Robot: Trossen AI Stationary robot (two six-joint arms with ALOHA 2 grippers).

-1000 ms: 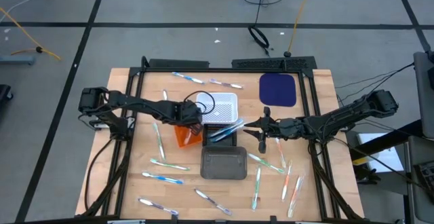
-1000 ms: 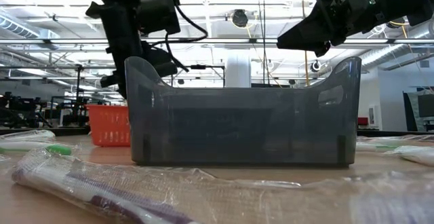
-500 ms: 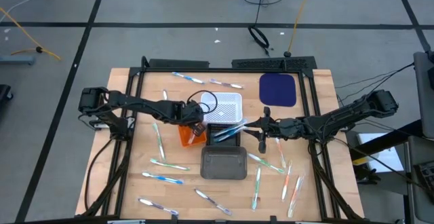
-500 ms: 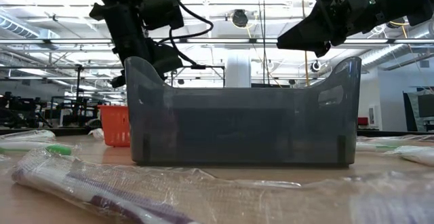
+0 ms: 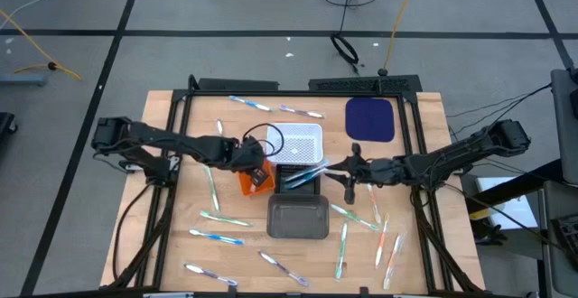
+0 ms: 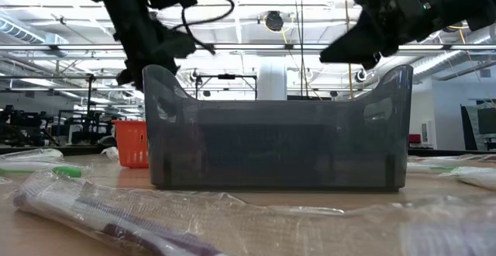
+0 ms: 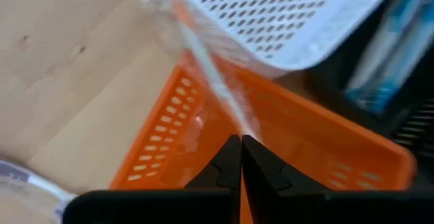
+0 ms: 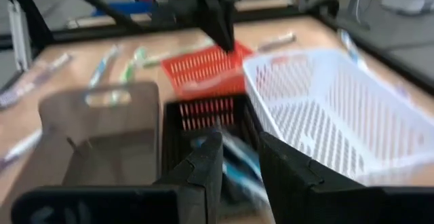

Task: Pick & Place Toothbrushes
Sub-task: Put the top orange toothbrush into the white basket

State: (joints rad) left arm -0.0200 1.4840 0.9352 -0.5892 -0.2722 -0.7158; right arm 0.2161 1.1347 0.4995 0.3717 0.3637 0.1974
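- Your left fingers (image 7: pixel 235 157) are pressed together with no gap, holding nothing, above a clear-wrapped toothbrush (image 7: pixel 210 81) that runs away from the tips.
- Directly under those tips sits the orange basket (image 7: pixel 305 149); the wrapped toothbrush reaches across its rim toward the white perforated basket (image 7: pixel 285 20) just beyond.
- From above, the left fingers (image 5: pixel 256 164) hang over the orange basket (image 5: pixel 246 183), with the white basket (image 5: pixel 298 141) touching or just beside it.
- Your right fingers (image 8: pixel 237 159) stand partly apart; you can see a gap between them, and whether they grip anything you cannot tell from these views.
- Just ahead of the right tips lies a black basket (image 8: pixel 203 125) holding blue-and-white toothbrushes (image 8: pixel 237 156), which jut over its edge.
- From above, the right fingers (image 5: pixel 348 168) sit just beside that bundle of toothbrushes (image 5: pixel 302 173), between the white basket and the grey bin (image 5: pixel 298 217).
- Farther out from both pairs of fingers, loose toothbrushes (image 5: pixel 215 237) lie scattered on the wooden counter (image 5: pixel 424 126), on either side of the grey bin and near its front edge.
- A dark blue pad (image 5: pixel 370 118) rests on the counter beyond the right fingers.
- At counter level the grey bin (image 6: pixel 275 136) fills the middle, with a wrapped purple toothbrush (image 6: pixel 116 221) lying in front of it.
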